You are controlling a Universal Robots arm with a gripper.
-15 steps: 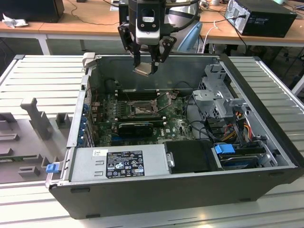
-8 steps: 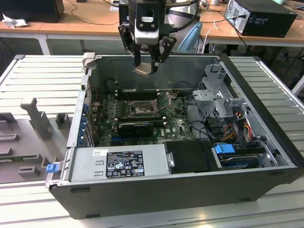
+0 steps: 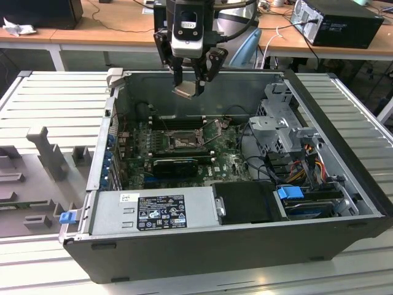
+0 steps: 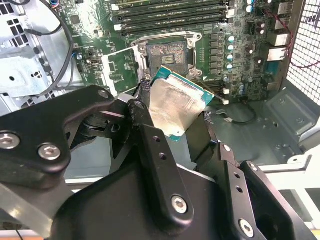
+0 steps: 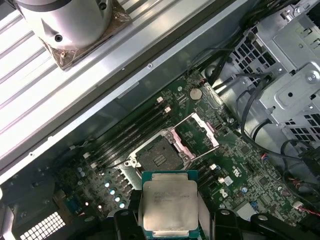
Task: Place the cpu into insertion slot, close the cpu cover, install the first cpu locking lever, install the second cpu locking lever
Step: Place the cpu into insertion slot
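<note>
My gripper [image 3: 189,85] hangs above the open computer case, shut on the cpu [image 3: 186,91], a small square chip with a pale metal face. In the second wrist view the cpu [image 4: 176,106] [image 5: 169,205] sits tilted between the black fingers [image 4: 150,145], well above the board. The insertion slot [image 3: 182,142] [image 4: 167,52] [image 5: 160,159] lies open below it on the green board, its dark centre exposed. The cpu cover [image 5: 196,134] [image 4: 120,70] is swung up and back beside the socket.
A grey power supply box [image 3: 159,212] fills the case's front edge. A metal drive cage [image 3: 279,123] with cables stands at the exterior view's right. Long black memory slots [image 4: 170,15] run beside the socket, and a black card [image 3: 175,165] lies just in front of it.
</note>
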